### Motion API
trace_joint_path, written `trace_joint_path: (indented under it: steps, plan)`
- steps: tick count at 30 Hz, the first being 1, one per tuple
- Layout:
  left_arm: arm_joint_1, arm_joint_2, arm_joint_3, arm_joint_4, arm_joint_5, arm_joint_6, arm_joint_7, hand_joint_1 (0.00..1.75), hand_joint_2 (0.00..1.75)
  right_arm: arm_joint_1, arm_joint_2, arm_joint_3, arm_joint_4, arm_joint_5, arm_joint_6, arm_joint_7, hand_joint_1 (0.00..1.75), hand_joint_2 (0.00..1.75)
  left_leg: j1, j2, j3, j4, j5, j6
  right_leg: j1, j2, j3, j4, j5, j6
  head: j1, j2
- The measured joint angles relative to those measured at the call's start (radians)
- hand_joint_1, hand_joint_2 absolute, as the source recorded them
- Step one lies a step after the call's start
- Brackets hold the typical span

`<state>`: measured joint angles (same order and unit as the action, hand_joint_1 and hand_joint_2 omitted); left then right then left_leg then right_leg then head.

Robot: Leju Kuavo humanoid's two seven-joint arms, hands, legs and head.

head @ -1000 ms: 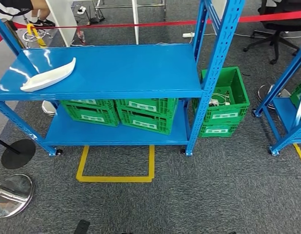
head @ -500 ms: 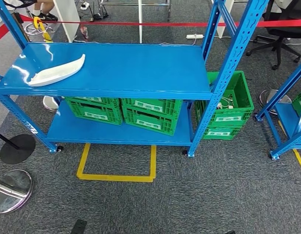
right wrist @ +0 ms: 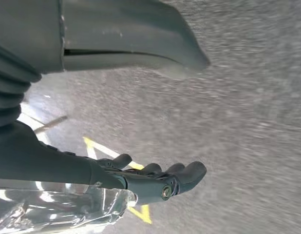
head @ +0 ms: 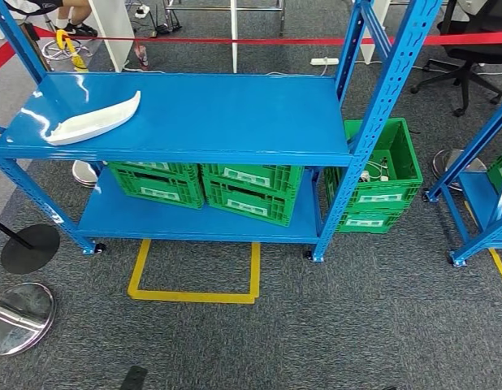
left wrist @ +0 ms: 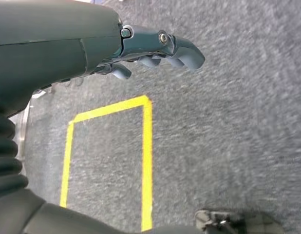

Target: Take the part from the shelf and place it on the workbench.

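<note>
The long white curved plastic part [head: 94,119] lies at upper left on the blue metal shelf [head: 236,114], white labels on the green plastic crates [head: 245,192] are unreadable, and the left hand [left wrist: 156,48] and right hand [right wrist: 152,178] hang empty, fingers loosely extended.

Grey speckled carpet [head: 371,325] covers the floor, marked with a yellow tape rectangle [head: 193,272]. A red barrier strip [head: 285,39] runs behind, near a black office chair [head: 466,61].
</note>
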<state>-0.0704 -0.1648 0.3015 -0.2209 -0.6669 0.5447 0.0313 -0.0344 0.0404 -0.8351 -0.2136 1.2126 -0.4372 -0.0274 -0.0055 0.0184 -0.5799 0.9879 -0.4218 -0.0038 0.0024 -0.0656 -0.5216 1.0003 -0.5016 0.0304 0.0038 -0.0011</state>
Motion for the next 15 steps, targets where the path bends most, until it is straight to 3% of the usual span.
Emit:
trace_joint_path:
  steps: [3, 4, 9, 15]
  plan:
    - [0.001, -0.001, 0.0, 0.0, 0.006, 0.006, -0.03, 0.0, 0.44, 0.0, 0.001, 0.0, 0.0, 0.005, 0.009, -0.043, 0.0, 0.0, 0.0, 0.0, 0.0, 0.0, 0.0, 0.0, 0.0, 0.0, 0.0, 0.0, 0.0, 0.0, 0.0, 0.0]
    - [0.001, -0.001, 0.0, 0.0, 0.003, 0.006, -0.033, 0.0, 0.0, 0.0, 0.002, 0.0, 0.001, 0.007, 0.023, -0.04, 0.0, 0.0, 0.0, 0.0, 0.0, 0.0, 0.0, 0.0, 0.0, 0.0, 0.0, 0.0, 0.0, 0.0, 0.0, 0.0]
    - [-0.001, 0.003, -0.003, 0.0, -0.022, 0.013, -0.038, 0.0, 0.0, 0.002, 0.005, -0.003, 0.006, -0.013, 0.185, -0.032, 0.0, 0.0, 0.0, 0.0, 0.0, 0.0, 0.0, 0.0, 0.0, 0.001, 0.0, 0.0, 0.0, 0.0, 0.0, 0.0]
    - [-0.002, 0.002, -0.006, 0.0, -0.03, 0.033, -0.039, 0.0, 0.0, 0.002, 0.014, -0.01, 0.007, -0.024, 0.202, -0.013, 0.0, 0.0, 0.0, 0.0, 0.0, 0.0, 0.0, 0.0, 0.0, 0.001, 0.0, 0.0, 0.0, 0.0, 0.0, 0.0]
